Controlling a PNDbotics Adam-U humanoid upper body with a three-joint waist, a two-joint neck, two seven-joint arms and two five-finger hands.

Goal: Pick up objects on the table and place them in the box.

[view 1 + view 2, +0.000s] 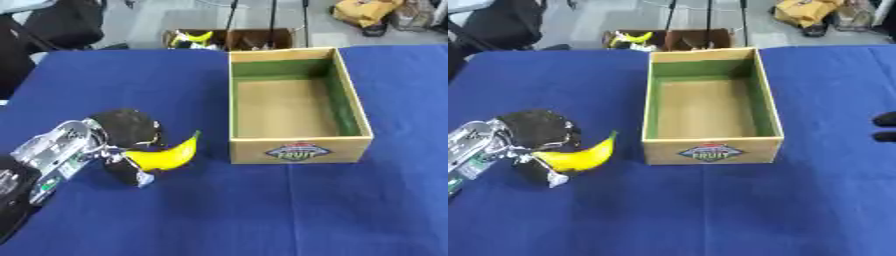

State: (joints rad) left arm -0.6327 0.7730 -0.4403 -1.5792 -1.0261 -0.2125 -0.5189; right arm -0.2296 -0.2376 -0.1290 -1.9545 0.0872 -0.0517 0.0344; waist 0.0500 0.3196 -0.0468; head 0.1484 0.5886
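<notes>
Blue cloth covers the work table point(262, 210) from edge to edge; beyond its far edge lie a grey floor and a brown carton holding small yellow items.

An open rectangular cardboard box with green inner walls and a "FRUIT" label on its front face point(296, 102) stands right of centre, its long axis running away from the robot. Its interior appears empty.

The robot's left hand point(122, 132), black with a silver wrist, sits at the table's left side, fingers and thumb curled round a curved yellow banana point(166, 156). The banana's long axis runs diagonally, its tip pointing up and right toward the box's near left corner, near but not touching.

The box therefore lies to the right of the loaded hand; the coming move is judged a lift and rightward carry over the near wall.

Dark fingertips of the right hand point(885, 126) show at the right edge; their posture cannot be determined.
</notes>
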